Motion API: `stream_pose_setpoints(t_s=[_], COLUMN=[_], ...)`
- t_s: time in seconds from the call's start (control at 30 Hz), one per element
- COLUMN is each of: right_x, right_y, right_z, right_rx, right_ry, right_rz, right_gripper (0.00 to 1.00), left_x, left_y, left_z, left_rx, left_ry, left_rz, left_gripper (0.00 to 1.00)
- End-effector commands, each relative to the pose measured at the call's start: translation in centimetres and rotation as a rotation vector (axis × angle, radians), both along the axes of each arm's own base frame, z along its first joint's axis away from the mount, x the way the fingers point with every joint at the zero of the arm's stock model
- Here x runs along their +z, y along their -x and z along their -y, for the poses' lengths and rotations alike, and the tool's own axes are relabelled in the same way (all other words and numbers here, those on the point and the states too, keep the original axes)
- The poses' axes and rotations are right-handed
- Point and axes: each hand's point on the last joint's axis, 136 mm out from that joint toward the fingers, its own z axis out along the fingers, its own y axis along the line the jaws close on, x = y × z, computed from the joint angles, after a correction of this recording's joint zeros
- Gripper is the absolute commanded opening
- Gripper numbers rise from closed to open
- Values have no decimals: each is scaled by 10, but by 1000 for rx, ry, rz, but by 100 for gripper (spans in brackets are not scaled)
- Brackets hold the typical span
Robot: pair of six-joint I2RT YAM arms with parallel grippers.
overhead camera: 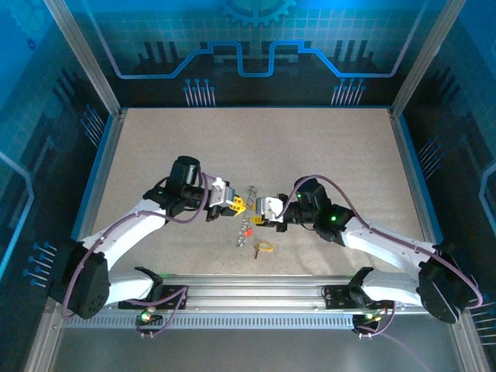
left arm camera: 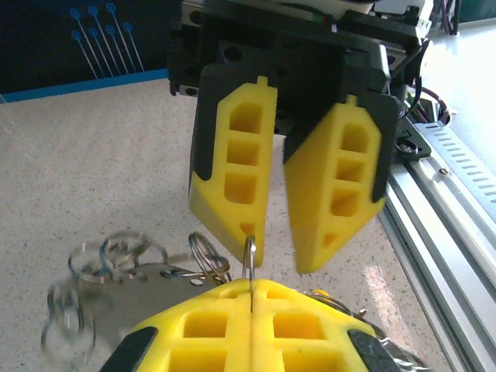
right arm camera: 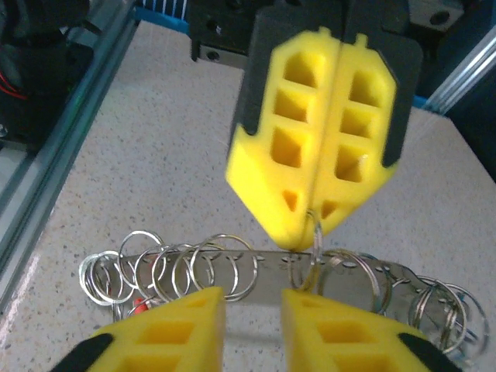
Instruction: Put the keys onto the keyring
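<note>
Speckled table [overhead camera: 310,147]: your L gripper [right arm camera: 313,219] clamps the keyring [left arm camera: 249,263], upright, edge-on; R gripper [left arm camera: 279,252] slightly apart; red key [overhead camera: 249,231], yellow key [overhead camera: 265,248] nearby.

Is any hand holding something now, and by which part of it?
The left hand pinches a thin silver ring by its rim, edge-on between the closed fingertips. The right hand is open and holds nothing.

keyring [left arm camera: 249,263] — glossy thin metal | left tool [right arm camera: 310,229] — matt yellow plastic | table [overhead camera: 256,147] matt, speckled
</note>
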Motion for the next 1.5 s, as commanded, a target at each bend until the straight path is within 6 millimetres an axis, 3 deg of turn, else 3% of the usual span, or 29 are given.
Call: stream_pose_setpoints(t_s=[0.0, 0.4, 0.53, 0.7, 1.13, 1.33, 1.37, 1.47], right_x=[13, -2, -5, -13, -35, -37, -37, -38], right_y=[-8, -15, -19, -22, -36, -36, -36, -35], right_z=[-3, 5, 3, 6, 21, 18, 17, 16], right_rx=[-2, -71, -68, -54, -65, -53, -48, -42], right_ry=[-23, -13, 1, 31, 99, 92, 89, 91], right_rz=[48, 50, 68, 65, 9, 4, 7, 6], right_gripper=[24, 29, 26, 17, 25, 21, 16, 13], left_x=[-1, -14, -17, -20, -29, -30, -31, -31], left_y=[2, -5, -9, -15, -21, -24, -24, -25], left_z=[10, 17, 21, 25, 25, 24, 25, 24], left_rx=[-48, -73, -96, -111, -122, -121, -122, -121], left_ry=[-3, 1, -9, -8, -12, -8, -8, -8], left_rz=[20, -9, -18, -19, -26, -35, -38, -38], left_gripper=[0, 0, 0, 0, 0, 0, 0, 0])
